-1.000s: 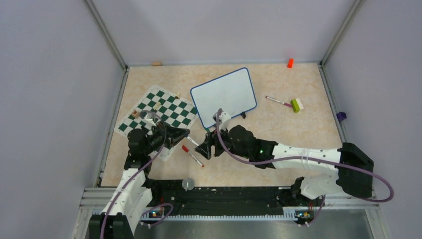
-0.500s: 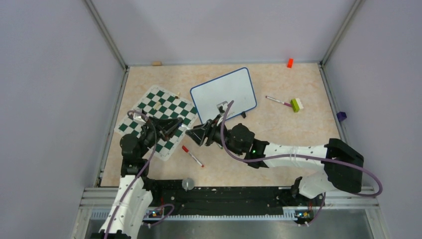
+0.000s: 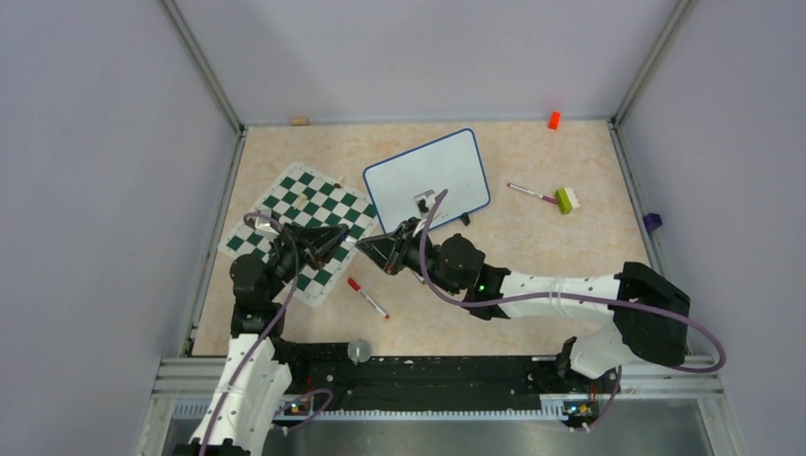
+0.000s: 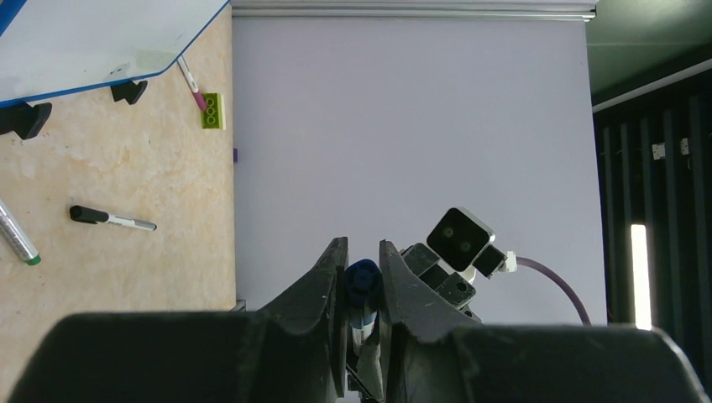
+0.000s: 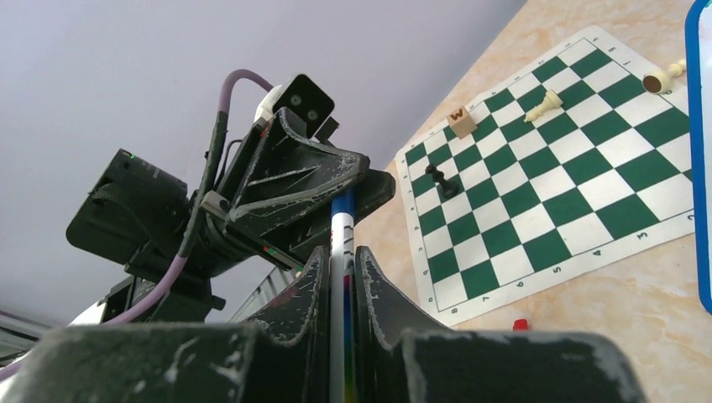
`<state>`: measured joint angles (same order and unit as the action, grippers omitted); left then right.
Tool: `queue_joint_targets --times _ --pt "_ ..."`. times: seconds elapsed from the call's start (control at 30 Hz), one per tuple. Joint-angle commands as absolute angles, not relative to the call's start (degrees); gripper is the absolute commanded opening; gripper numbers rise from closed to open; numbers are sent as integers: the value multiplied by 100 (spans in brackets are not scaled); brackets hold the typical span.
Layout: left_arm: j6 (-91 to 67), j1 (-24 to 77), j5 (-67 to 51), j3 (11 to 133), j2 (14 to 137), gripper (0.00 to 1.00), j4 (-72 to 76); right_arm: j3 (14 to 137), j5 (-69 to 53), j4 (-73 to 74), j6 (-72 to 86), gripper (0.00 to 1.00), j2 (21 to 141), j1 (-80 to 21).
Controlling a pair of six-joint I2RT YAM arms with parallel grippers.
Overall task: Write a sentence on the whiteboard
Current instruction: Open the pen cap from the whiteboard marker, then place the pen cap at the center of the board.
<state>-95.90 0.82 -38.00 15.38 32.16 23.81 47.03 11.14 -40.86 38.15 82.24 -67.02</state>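
The whiteboard [image 3: 428,180] lies at the table's middle back, white with a blue frame; its face is blank and no sentence shows on it. It also shows as the whiteboard [image 4: 84,42] and as the whiteboard's blue edge [image 5: 701,126]. A blue marker [image 3: 361,244] hangs in the air between my two grippers, in front of the board. My left gripper [image 3: 347,239] [image 4: 363,269] is shut on its blue cap [image 4: 363,281]. My right gripper [image 3: 375,249] [image 5: 340,269] is shut on its white barrel [image 5: 342,222].
A green-and-white chess mat [image 3: 304,223] with a few pieces lies to the left under my left arm. A red-capped marker [image 3: 367,297] lies near the front. A pink marker [image 3: 532,194] and a green-white brick [image 3: 566,199] lie to the right, an orange block [image 3: 553,120] at the back wall.
My right gripper moved left up to the left gripper and shut on the marker's barrel. The left arm shifted back over the chess mat, still gripping the cap.
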Motion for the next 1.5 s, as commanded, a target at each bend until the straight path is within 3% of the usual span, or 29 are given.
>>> queue_joint_targets --times 0.0,0.27,0.57,0.73,0.83,1.03,1.33,1.47 --pt "-9541 93 -3640 1703 3277 0 2531 4887 1115 -4240 3815 0 8142 -6775" --pt "-9283 -85 -3477 1581 3695 0 2706 4070 1373 -3822 3909 0 7294 -6776" --pt "-8054 -520 -3592 1625 4535 0 2287 2431 2140 -2327 4348 0 4960 -6768" --pt "-6563 -493 -3288 1917 4769 0 807 2591 2930 -517 4297 0 4219 -6766" --pt "-6307 -485 -3067 1674 4869 0 695 2833 3288 240 4306 0 4135 -6768" --pt "-5764 -366 -2523 1416 5264 0 633 3199 3016 541 3991 0 4386 -6763" --pt "-4778 -304 -2350 2059 6308 17 26 3931 2416 1292 3671 0 5239 -6763" --pt "-4738 -298 -2194 2139 6336 50 -326 3794 2228 1343 3743 0 5168 -6724"
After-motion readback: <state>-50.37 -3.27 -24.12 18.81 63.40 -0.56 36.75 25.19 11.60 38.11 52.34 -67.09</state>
